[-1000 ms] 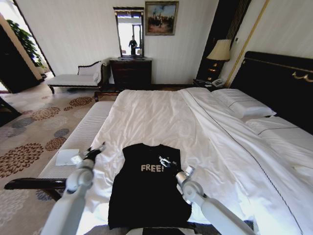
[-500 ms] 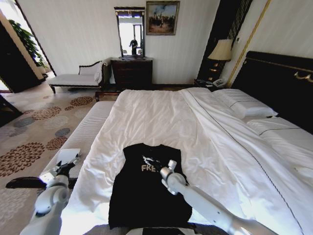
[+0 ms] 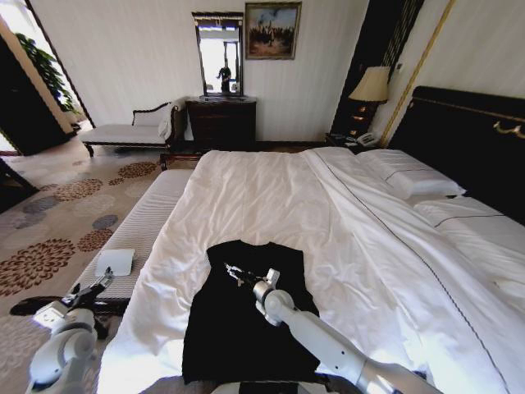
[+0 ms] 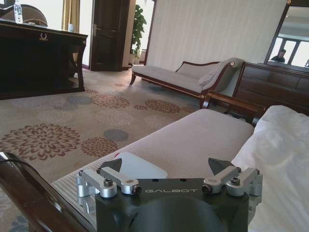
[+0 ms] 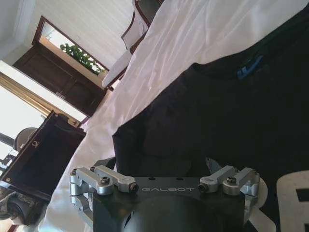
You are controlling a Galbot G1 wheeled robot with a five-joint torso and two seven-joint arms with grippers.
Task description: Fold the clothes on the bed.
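Observation:
The clothes, one black T-shirt, lie flat near the foot of the white bed. My right gripper hovers low over the shirt's chest, covering the white lettering in the head view. In the right wrist view the right gripper is open over the black T-shirt, with a bit of white lettering at the edge. My left gripper sits off the bed, down by the bench. The left gripper is open and holds nothing.
A long cushioned bench runs along the bed's left side, with a flat white pad on it. Pillows and a dark headboard are at the right. A dresser, chaise and lamp stand beyond.
My right gripper has slid left across the shirt's chest and now covers the lettering. My left arm has swung left, off the bed edge to the bench.

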